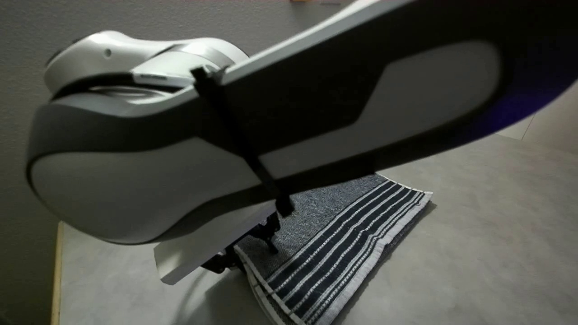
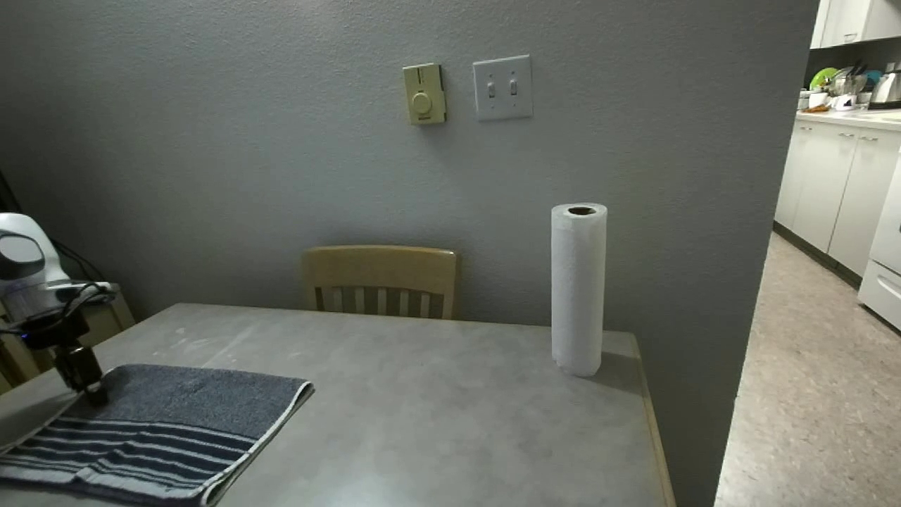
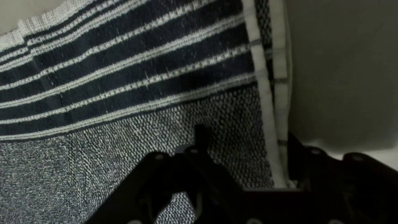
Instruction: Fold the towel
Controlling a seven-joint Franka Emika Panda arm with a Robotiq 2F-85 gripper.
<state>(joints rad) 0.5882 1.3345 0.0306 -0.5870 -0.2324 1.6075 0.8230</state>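
Most of an exterior view is taken up by the arm [image 1: 135,189], right up at the lens, slung from upper right to left. The gripper [image 3: 247,140] is partly covered by it there; better read from the wrist view. Its fingers [image 3: 202,137] are seen low in that frame, spread well apart, with the side edge of the towel [image 2: 204,394] straddled: one is placed over the grey weave at lower centre, the other by the white hems at lower right. The cloth is not pinched; contact can't be told, too dark. In an exterior view the towel is laid roughly flat at lower left, with the gripper set at its left edge and the stripes run along its lower side; stacked layers are shown at its right edge. The table [image 2: 436,401] is backed along its upper edge by a chair [image 2: 380,264] and a grey wall [image 2: 281,155]. To the right of the towel a wide stretch of table is shown, bounded by an upright paper roll [image 2: 578,289] near the upper right corner. In an exterior view wood trim [image 1: 57,271] is seen at lower left, with table shown between it and the gripper.
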